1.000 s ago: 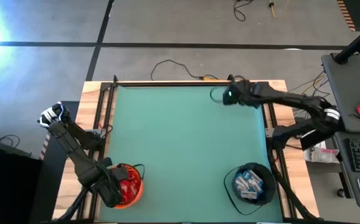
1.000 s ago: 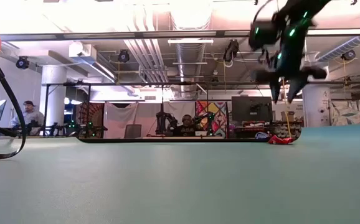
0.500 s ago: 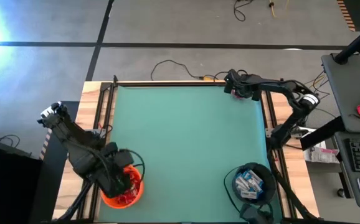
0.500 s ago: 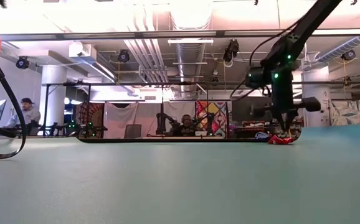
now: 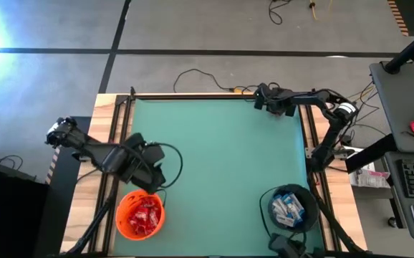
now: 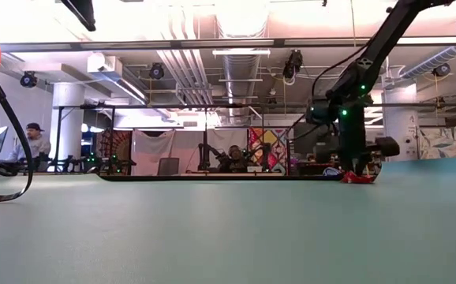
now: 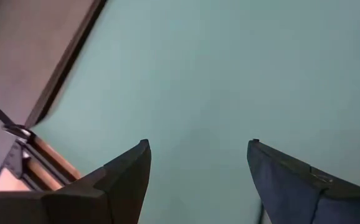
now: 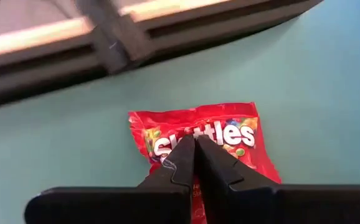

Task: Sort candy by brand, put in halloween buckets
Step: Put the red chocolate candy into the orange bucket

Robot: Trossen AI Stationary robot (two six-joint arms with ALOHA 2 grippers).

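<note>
One red candy (image 8: 202, 140), right end effector (image 8: 194, 148) pinching

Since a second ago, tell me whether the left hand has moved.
Yes. The left hand has moved off the orange bucket, toward the table's far side.

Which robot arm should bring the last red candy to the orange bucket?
The left one, probably, after the right one sets the candy down mid-table. The right gripper already sits down on the red candy in the far corner, fingers together. The left gripper hangs open and empty near the orange bucket, far from that candy.
</note>
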